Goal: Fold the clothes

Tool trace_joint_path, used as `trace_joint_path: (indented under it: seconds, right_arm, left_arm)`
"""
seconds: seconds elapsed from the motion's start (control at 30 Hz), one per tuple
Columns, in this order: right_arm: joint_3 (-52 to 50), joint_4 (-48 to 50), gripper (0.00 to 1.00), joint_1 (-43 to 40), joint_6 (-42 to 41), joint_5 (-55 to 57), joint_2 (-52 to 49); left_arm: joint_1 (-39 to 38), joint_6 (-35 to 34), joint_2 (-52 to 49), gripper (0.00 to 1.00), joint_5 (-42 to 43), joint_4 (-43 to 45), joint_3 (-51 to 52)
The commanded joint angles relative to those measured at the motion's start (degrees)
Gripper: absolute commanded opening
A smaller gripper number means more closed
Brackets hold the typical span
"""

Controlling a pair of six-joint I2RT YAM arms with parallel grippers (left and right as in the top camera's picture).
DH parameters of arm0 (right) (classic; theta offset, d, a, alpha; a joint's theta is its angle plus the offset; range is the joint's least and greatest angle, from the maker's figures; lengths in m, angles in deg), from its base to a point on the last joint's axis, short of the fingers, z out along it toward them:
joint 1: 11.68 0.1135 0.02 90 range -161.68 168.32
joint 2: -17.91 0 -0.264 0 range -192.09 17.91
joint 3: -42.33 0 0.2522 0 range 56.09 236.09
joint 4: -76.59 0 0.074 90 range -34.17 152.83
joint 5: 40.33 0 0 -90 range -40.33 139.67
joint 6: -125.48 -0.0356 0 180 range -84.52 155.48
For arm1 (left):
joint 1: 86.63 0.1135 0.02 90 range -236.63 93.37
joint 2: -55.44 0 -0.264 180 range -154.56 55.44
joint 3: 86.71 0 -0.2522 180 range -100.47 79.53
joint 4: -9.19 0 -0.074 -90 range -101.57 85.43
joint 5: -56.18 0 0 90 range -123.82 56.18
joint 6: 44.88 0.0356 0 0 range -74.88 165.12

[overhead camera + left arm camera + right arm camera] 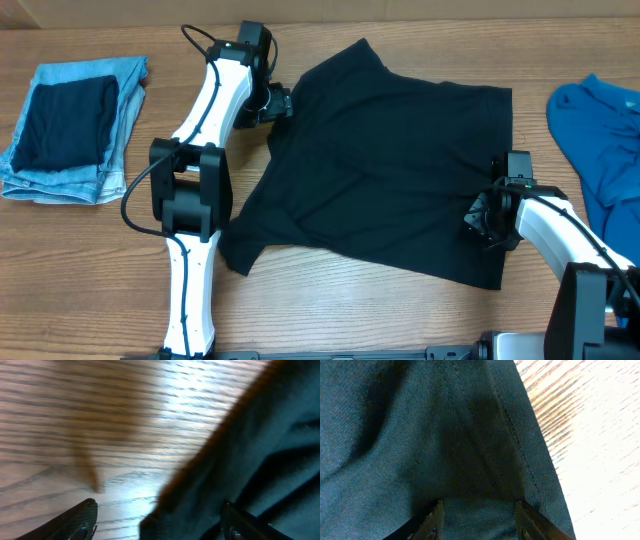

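Left gripper (278, 103) stretched far forward, pointing almost straight down, jaws spread wide. Right gripper (481, 218) closer in, pointing almost straight down, jaws parted less widely

Seen from above, the light is bright and even. Shadows on the table (330, 310) are soft and short, and everything looks sharp. The black shirt (390, 170) swallows the light, so its folds barely show. The left wrist view is blurred: the wood grain is smeared, a pale glare patch sits at upper middle, and the cloth edge is soft. In the right wrist view the weave and stitching are crisp, a dark shadow lies mid-cloth, and the wood at right is washed out white.
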Motion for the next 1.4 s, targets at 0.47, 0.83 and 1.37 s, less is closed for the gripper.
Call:
trace_joint_path:
  seconds: [0.47, 0.83, 1.37]
  right_arm:
    - [-0.72, 0.37, 0.57, -0.04, -0.07, -0.74, -0.66]
    - [-0.72, 0.44, 0.59, -0.04, -0.07, -0.76, -0.66]
    - [-0.72, 0.57, 0.58, -0.04, -0.07, -0.74, -0.66]
  left_arm:
    - [-2.60, 4.07, -1.33, 0.83, -1.60, 0.24, -0.02]
    - [-1.99, 4.09, -1.33, 0.87, -4.70, 1.99, -0.02]
    - [-1.92, 10.78, -1.33, 0.85, -5.95, 1.73, 1.01]
